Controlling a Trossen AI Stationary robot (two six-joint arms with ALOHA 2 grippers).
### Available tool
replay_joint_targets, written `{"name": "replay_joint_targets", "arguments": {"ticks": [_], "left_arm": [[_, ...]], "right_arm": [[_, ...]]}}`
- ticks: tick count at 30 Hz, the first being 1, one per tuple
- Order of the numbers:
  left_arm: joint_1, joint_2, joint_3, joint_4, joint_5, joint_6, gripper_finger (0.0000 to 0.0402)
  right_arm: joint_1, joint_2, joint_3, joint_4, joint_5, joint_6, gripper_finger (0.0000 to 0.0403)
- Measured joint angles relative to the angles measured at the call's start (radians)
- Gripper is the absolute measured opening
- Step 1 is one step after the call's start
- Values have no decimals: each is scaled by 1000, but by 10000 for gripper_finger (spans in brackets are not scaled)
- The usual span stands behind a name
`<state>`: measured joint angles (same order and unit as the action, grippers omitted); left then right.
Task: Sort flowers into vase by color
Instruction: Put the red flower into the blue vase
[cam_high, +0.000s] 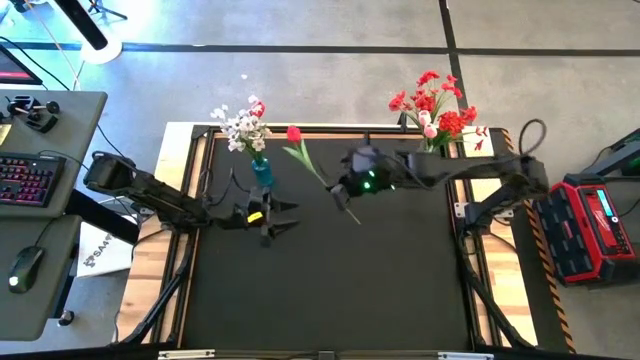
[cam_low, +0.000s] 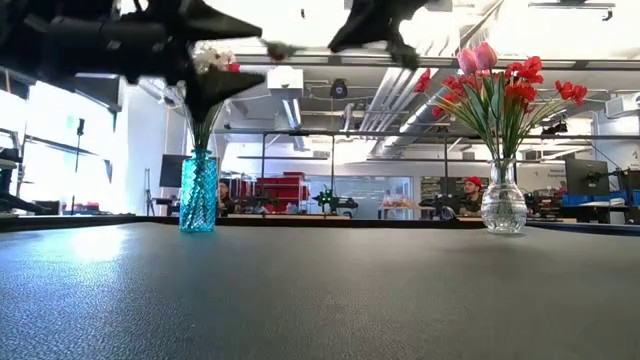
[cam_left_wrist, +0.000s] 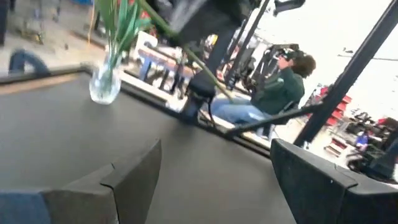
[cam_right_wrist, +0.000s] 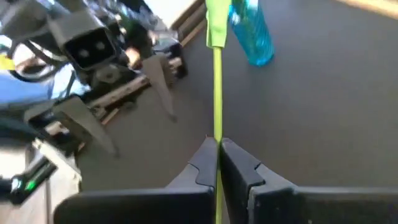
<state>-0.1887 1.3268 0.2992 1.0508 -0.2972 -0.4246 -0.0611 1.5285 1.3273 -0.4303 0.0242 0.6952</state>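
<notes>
My right gripper (cam_high: 341, 189) hangs over the middle of the table, shut on a single red bud flower (cam_high: 293, 133) with a long green stem. My left gripper (cam_high: 288, 216) waits open to the left of it, near the blue vase (cam_high: 261, 171). That vase stands on its base near the far edge and holds white blossom sprays (cam_high: 243, 125). The clear glass vase (cam_low: 503, 203) at the far right holds red sprays and pink tulips (cam_high: 432, 110). In the right wrist view the stem (cam_right_wrist: 217, 93) points toward the blue vase (cam_right_wrist: 252, 31). My right gripper (cam_right_wrist: 217, 147) pinches the green stem between its two fingers, on the stem's lower half (cam_right_wrist: 217, 134). The stem runs forward out of the fingertips, and its cut end (cam_high: 356, 219) sticks out behind. The flower is lifted clear of the table, bud toward the far left.
The black mat (cam_high: 330, 290) is bare across its near half. A desk with a keyboard (cam_high: 30, 178) and mouse stands left of the table, and a red case (cam_high: 592, 228) right of it. People sit in the room beyond the far edge (cam_left_wrist: 273, 93).
</notes>
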Motion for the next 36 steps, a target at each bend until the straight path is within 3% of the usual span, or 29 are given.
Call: {"name": "replay_joint_targets", "arguments": {"ticks": [4, 7, 13, 19, 28, 36], "left_arm": [[24, 5, 76, 0, -4, 44, 287], [58, -2, 128, -4, -1, 63, 287], [126, -18, 235, -12, 133, 160, 287], [168, -48, 309, -140, 150, 209, 287], [217, -99, 346, -174, 166, 209, 287], [231, -96, 346, -178, 167, 99, 273]], "right_arm": [[105, -53, 0, -3, 268, 53, 0], [155, -69, 0, 8, 424, 2, 0], [213, -58, 0, 47, 525, -65, 0], [267, -61, 0, 46, 652, -112, 0], [272, -63, 0, 155, 601, -155, 0], [247, -62, 0, 227, 513, -272, 0]]}}
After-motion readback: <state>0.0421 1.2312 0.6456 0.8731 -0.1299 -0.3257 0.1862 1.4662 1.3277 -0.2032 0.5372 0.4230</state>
